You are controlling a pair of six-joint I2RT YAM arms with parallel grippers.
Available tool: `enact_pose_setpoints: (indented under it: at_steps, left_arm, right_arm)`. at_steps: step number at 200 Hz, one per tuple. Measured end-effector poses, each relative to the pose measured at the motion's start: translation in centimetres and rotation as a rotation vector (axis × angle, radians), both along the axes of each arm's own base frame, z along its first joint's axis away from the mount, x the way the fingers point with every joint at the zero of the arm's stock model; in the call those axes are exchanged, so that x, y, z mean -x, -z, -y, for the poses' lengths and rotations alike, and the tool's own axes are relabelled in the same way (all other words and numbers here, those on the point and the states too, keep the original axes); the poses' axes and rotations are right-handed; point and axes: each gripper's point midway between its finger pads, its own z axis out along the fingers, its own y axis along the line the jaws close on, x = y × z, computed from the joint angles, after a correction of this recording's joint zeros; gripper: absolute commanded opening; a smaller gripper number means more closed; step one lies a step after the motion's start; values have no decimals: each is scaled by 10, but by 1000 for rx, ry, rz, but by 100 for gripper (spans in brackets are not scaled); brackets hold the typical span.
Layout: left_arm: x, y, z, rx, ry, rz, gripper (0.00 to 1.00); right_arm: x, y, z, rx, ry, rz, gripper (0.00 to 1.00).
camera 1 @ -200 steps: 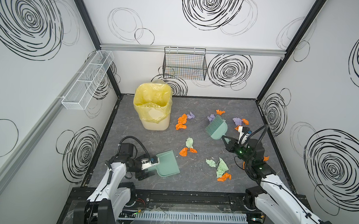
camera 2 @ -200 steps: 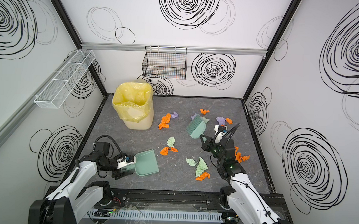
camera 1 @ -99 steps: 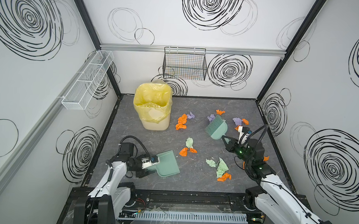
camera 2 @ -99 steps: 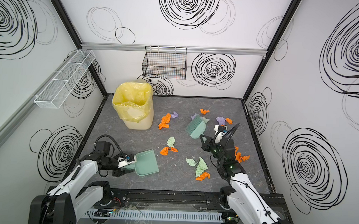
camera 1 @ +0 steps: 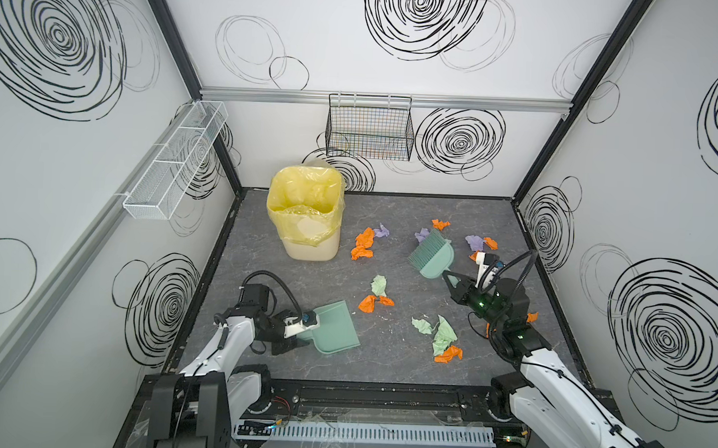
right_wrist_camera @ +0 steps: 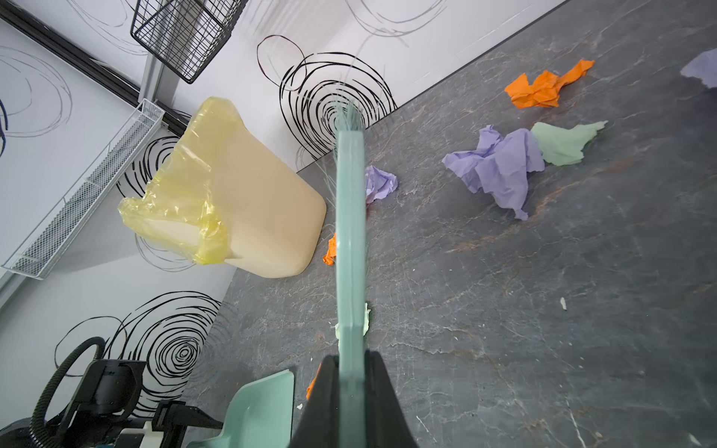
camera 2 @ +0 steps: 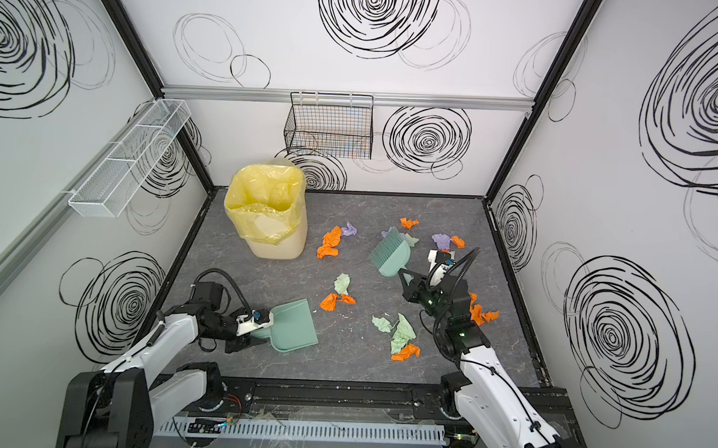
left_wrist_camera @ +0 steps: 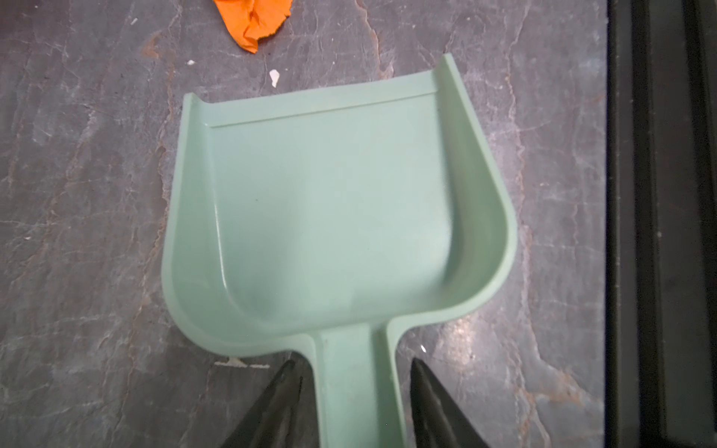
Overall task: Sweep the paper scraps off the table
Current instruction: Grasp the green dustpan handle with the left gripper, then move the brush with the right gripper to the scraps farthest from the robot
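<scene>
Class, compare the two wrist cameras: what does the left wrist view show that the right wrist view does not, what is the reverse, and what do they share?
Only the left wrist view: the whole empty dustpan, its handle between the left gripper's open jaws, and the black frame edge. Only the right wrist view: the brush clamped edge-on in the right gripper, the bin with its yellow liner, the wire basket and lilac paper scraps. Both: the table, orange scraps and some of the dustpan.
</scene>
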Motion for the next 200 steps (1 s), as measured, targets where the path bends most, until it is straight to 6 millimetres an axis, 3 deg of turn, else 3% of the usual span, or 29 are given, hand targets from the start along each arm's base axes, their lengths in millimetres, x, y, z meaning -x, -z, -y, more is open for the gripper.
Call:
enact_pose_setpoints:
  at_steps: [31,58,73,119,143,182,189,200]
  left_arm:
    - [-1,-2,0,1,4,16,29]
    - [0,-2,0,1,10,15,21]
    - [1,-1,1,4,13,10,12]
    - [4,-3,0,15,8,-6,6]
    - [-2,-13,-2,16,-4,8,4]
    - [-12,-26,-14,10,-54,37,4]
    - [-12,-26,-17,9,-62,35,0]
    - [-8,-25,-23,15,-83,18,0]
  right_arm:
    - [0,0,0,-1,-2,-1,0]
    - [0,1,-2,-2,-8,-3,0]
    - [-1,2,-2,-3,-10,-8,0]
    - [-4,10,0,66,-13,-39,0]
    - [-21,5,1,179,-16,-68,0]
    - [-62,-22,-10,340,-48,-52,0]
    - [-65,-16,-17,354,-76,-86,0]
    - [-79,-27,-32,325,-116,-82,0]
